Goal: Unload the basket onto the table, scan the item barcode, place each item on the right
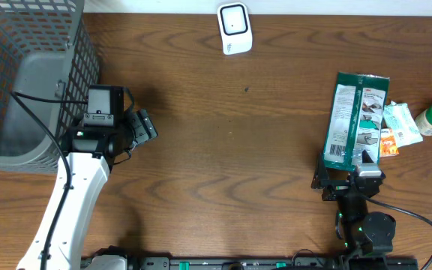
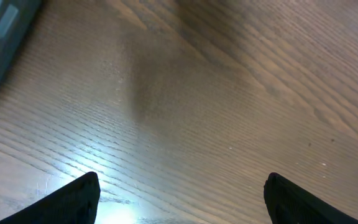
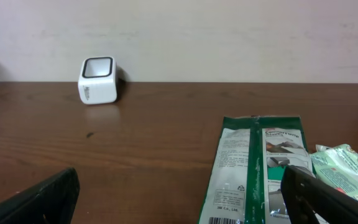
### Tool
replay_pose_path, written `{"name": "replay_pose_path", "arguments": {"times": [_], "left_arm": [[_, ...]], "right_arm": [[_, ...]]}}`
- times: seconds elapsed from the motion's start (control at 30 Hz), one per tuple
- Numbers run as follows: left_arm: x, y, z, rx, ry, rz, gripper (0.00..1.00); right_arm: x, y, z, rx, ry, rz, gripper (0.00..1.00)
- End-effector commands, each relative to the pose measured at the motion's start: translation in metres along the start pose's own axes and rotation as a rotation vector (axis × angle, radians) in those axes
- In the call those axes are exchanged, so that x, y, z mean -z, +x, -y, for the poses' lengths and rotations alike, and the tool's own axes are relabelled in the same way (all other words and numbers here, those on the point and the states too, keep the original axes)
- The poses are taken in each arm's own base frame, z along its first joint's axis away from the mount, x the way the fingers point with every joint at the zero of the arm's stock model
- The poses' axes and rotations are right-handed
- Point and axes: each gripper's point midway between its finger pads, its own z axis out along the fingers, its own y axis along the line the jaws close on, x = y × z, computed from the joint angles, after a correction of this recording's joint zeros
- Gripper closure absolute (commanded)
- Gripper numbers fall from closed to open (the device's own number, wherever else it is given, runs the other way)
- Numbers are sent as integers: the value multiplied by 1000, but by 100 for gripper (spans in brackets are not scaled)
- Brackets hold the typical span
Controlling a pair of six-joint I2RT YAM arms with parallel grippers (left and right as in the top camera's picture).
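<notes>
Bright, even light falls from above on my counter (image 1: 246, 150). In my left wrist view, white glare sits low left on the wood beside a soft shadow. My left end effector (image 2: 179, 202) shows its fingers (image 2: 73, 202) as dark, blurred silhouettes.

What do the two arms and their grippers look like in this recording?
Left arm: white link, black wrist block, black cable along it. Right arm: black, small green lights, a black cable looping out. Left gripper and right gripper: black, wedge-shaped fingers.
</notes>
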Motion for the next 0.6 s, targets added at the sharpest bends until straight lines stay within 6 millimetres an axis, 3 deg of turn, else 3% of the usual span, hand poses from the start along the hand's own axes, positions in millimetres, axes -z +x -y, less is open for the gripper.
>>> {"name": "replay_pose_path", "arguments": {"times": [0.0, 0.1, 0.33, 0.57], "left_arm": [[25, -7, 1, 0, 32, 80, 15], [59, -15, 7, -2, 92, 186, 15], [162, -16, 10, -8, 265, 493, 15], [235, -8, -21, 40, 268, 786, 15]], "right_arm": [[0, 0, 2, 9, 11, 2, 1], [0, 0, 2, 9, 11, 2, 1], [0, 0, 3, 8, 11, 2, 1], [0, 0, 2, 9, 11, 2, 1]]}}
